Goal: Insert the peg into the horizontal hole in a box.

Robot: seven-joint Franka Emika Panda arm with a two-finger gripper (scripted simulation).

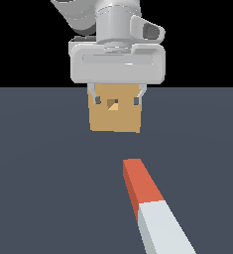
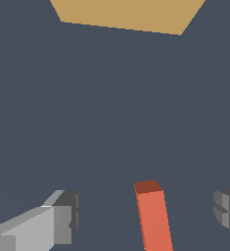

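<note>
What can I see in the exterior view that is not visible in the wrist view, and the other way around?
Only the exterior view shows the hole in the box's face, the peg's pale grey-white half, and the gripper body above, hanging in front of the box. Only the wrist view shows the jaws from close, wide apart with nothing between them. Both show the tan box, the orange-red end of the peg lying on the dark floor, and the open gripper.

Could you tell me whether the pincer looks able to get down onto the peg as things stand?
Probably yes. The pincer hangs open above the floor, in front of the box, and holds nothing. The peg lies flat in the open with nothing on or beside it; in the wrist view its orange end lies between the fingers.
</note>
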